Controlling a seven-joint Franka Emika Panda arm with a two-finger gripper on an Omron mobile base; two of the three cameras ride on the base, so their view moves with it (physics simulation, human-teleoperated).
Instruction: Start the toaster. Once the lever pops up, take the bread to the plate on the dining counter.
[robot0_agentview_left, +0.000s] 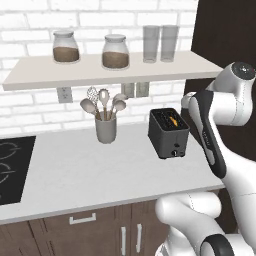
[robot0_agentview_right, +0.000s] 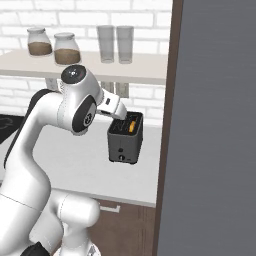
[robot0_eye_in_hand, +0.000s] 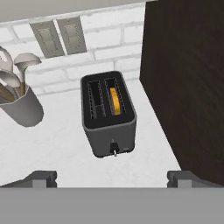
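1. Jaws stand wide apart and hold nothing: in the hand view the two dark finger tips sit at the lower left and lower right of the frame, and the gripper (robot0_eye_in_hand: 112, 178) hangs above the toaster (robot0_eye_in_hand: 109, 114) with clear space between.
2. Seen from the hand, the toaster lies ahead of and below the jaws, near the middle of the frame, on the white worktop (robot0_agentview_left: 75, 170) beside a dark cabinet wall (robot0_eye_in_hand: 183, 87).
3. Its slots run away from the camera, and the small knob on its front face points toward the bottom of the frame.
4. The bread (robot0_eye_in_hand: 114, 100) sits sunk in the right-hand slot, with only its golden top edge showing.
5. My reading: the coming move is a descent toward the front end, where the lever should be.
6. The lever itself is hard to make out; only a small dark stub shows low on the front face.
7. In the left base view the forearm cuts off the gripper. A grey utensil cup (robot0_agentview_left: 106, 129) stands well apart to the left.
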